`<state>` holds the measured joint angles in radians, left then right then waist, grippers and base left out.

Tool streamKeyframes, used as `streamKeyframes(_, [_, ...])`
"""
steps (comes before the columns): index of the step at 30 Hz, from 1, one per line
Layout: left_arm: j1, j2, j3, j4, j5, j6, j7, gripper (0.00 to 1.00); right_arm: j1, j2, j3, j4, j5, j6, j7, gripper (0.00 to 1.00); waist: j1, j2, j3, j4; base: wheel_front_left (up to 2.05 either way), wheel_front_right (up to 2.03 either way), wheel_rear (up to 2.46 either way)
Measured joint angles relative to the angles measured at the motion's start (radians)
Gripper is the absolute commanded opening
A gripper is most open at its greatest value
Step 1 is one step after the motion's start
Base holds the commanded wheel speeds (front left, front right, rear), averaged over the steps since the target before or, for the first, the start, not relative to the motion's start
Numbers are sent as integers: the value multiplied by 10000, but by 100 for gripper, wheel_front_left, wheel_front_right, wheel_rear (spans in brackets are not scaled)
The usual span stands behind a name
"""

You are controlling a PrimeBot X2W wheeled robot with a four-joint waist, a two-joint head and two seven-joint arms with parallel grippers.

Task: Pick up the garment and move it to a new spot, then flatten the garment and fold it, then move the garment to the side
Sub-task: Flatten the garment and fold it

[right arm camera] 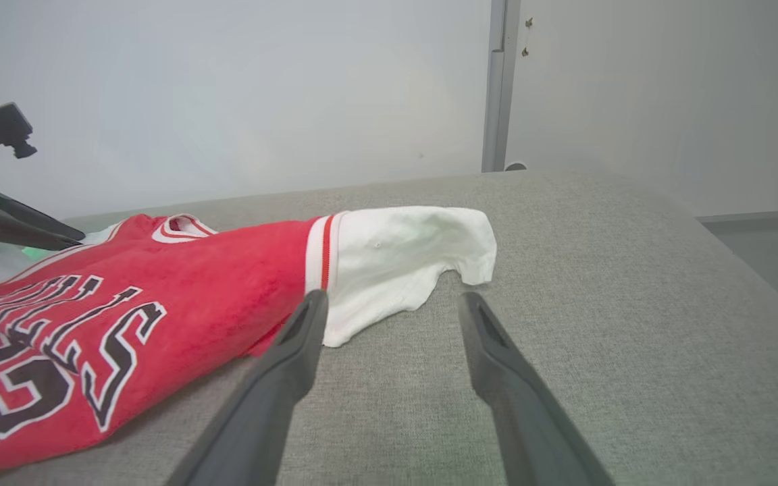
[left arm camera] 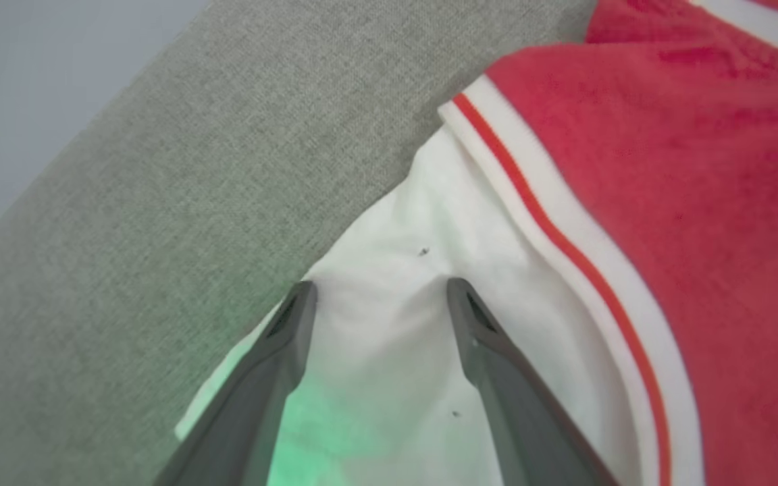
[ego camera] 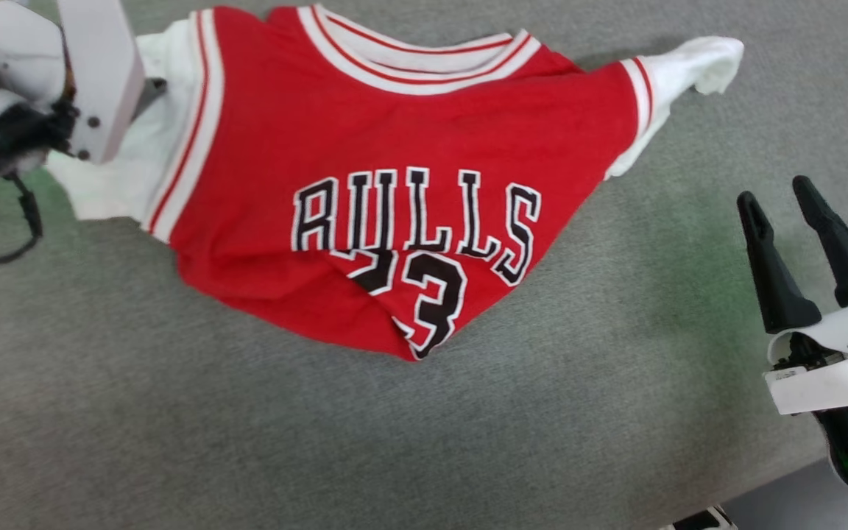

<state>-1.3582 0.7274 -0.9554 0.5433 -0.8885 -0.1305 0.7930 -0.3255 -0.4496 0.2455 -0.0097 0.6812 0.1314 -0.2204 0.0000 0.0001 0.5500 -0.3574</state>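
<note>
Now left hand (left arm camera: 375, 287) gapes at the garment (ego camera: 394, 132) edge — right hand (ego camera: 776, 191) gapes over grey surface (ego camera: 174, 405).

A grey woven-fabric desk (ego camera: 174, 412) with a softly rounded edge carries a small red jersey-style shirt (ego camera: 365, 125), lying front up and rumpled on its far half. The shirt's red-and-white striped collar (ego camera: 417, 62) points toward the far edge, and the black, white-outlined lettering (ego camera: 413, 213) reads upright in the head view. One white sleeve (ego camera: 696, 62) stretches out to the right, flat on the fabric. The other white sleeve (ego camera: 111, 184) lies spread out at the left. The lower part is creased and drawn to a point, with the number (ego camera: 431, 302) partly lost in the fold.
</note>
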Motion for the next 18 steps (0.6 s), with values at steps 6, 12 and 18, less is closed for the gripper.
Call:
streamKeyframes(6, [-598, 276, -779, 140, -894, 2, 514, 96, -92, -17, 33, 153, 2, 0, -100, 100, 0, 0, 340, -364, 0, 0, 0])
streamKeyframes(12, [-918, 366, -1415, -113, -1588, 2, 477, 0, -436, -282, 236, 58, -48, 0, 48, 100, 0, 0, 429, -316, 0, 0, 0])
streamKeyframes(18, [-1290, 276, -1935, -121, -1887, -8, 77, 0, -1825, -1546, 1446, -144, -94, 0, 1498, 100, 0, 0, 574, -199, 0, 0, 0])
